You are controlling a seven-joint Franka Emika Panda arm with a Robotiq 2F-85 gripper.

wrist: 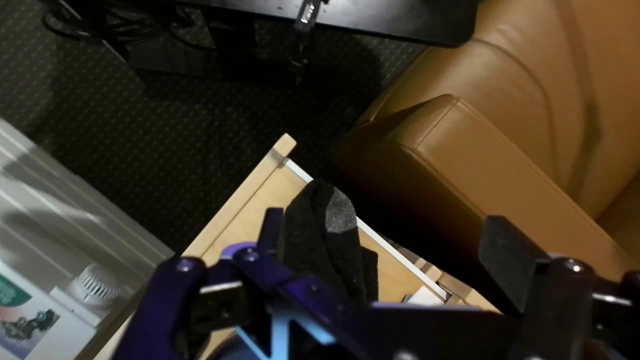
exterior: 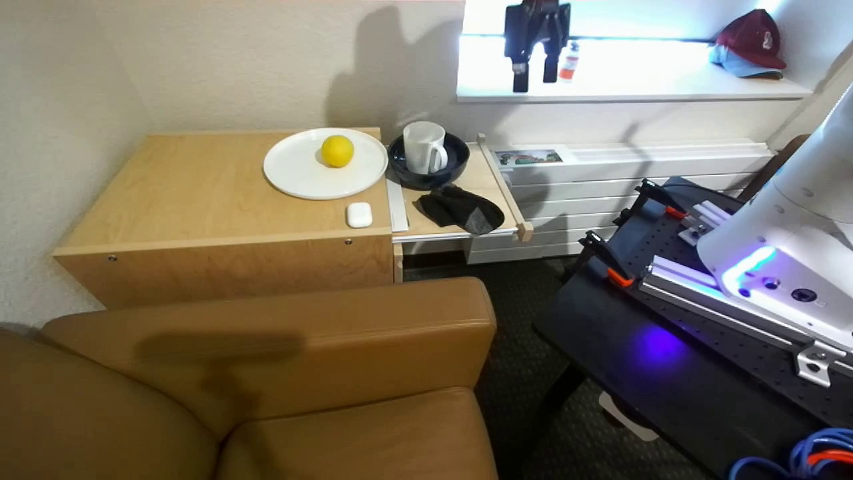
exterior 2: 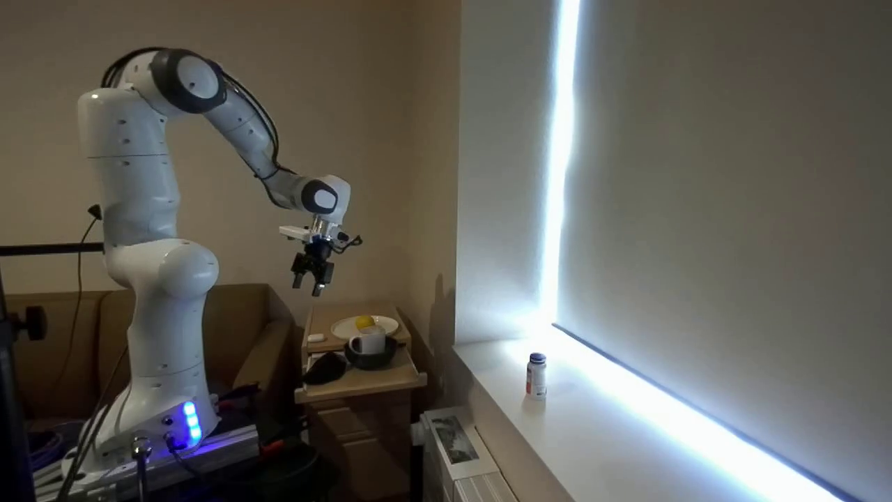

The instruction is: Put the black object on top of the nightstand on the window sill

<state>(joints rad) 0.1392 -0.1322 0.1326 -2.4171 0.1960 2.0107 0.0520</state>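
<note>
The black object is a soft, sock-like black cloth with a grey patch (exterior: pixel 461 209). It lies on the pulled-out shelf (exterior: pixel 488 177) of the wooden nightstand (exterior: pixel 200 193). In an exterior view the cloth (exterior 2: pixel 325 368) is a dark shape at the shelf's near left. In the wrist view the cloth (wrist: pixel 325 235) lies beyond the left finger, its lower part hidden by the gripper. My gripper (exterior: pixel 535 79) is open and empty, high above the shelf and pointing down in an exterior view (exterior 2: pixel 307 284). Its fingers are wide apart in the wrist view (wrist: pixel 387 240). The white window sill (exterior: pixel 640 77) also shows in an exterior view (exterior 2: pixel 592 432).
A dark bowl (exterior: pixel 460 157) holding a white mug (exterior: pixel 420 148) stands behind the cloth. A white plate (exterior: pixel 300 175) with a yellow ball (exterior: pixel 337 151) and a white case (exterior: pixel 359 215) are on the nightstand. A bottle (exterior 2: pixel 536 376) and caps (exterior: pixel 753 43) are on the sill. A sofa (exterior: pixel 320 313) stands in front.
</note>
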